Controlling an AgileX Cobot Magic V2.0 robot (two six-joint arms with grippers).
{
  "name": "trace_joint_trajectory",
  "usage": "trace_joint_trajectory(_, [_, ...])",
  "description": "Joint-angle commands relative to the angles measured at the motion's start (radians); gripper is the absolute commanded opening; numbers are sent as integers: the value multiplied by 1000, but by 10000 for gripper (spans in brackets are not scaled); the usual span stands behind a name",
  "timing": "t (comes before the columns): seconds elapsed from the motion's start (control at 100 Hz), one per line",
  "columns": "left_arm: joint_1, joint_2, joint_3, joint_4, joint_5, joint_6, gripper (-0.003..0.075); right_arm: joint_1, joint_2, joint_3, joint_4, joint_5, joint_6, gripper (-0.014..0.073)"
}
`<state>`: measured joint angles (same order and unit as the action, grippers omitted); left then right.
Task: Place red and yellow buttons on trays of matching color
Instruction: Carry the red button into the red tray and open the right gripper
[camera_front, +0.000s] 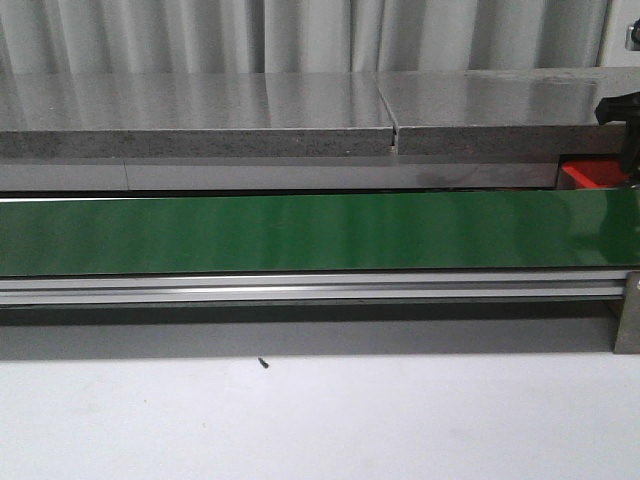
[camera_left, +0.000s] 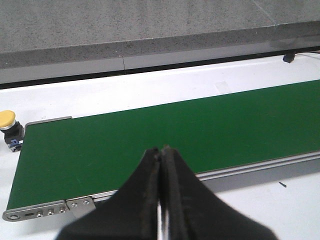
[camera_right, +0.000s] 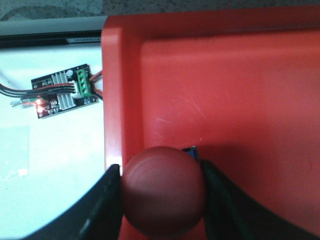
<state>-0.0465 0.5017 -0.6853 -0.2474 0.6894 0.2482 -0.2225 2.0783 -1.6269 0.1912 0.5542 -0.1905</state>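
Right now the right gripper (camera_right: 162, 192) is clamped on a red button (camera_right: 164, 191), one finger on each side of its domed cap, over the red tray (camera_right: 225, 90) near its rim. Just beside that tray lies a small circuit board (camera_right: 62, 91) with wires on the white table (camera_right: 50, 165). The left gripper (camera_left: 161, 195) is pressed together on nothing, above the green belt (camera_left: 165, 135). Off the belt's end stands a yellow button (camera_left: 9, 121); no yellow tray shows.
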Motion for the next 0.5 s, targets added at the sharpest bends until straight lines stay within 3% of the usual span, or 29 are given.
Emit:
trace_joint_trajectory(0.0, [-5,4,-27,-12,-70,-3,-19,-5,-58,-33,9,-40,2,234])
trace_joint_trajectory(0.1, [-5,4,-27,-12,-70,-3,-19,-5,-58,-33,10,-40,2,426])
trace_joint_trajectory(0.2, [-5,4,-27,-12,-70,-3,-19,-5,-58,-33,10,-40,2,538])
trace_joint_trajectory(0.49, [-5,4,-27,-12,-70,-3,-19,-5,-73,-33,8,-19,2,556])
